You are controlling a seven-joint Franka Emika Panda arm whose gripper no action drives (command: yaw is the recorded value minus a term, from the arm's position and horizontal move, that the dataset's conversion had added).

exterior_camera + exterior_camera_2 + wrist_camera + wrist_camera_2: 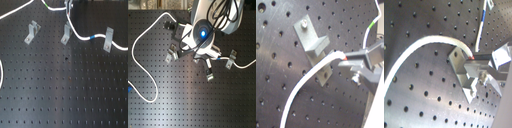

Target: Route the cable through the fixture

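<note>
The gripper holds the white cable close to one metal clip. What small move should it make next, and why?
Probably a short move that carries the cable into the slot of the nearest clip. In both wrist views the gripper grips the cable right beside that clip, and the cord seems to lie against the bracket, not yet seated in it. In the first exterior view the cable already reaches the right clip.
</note>
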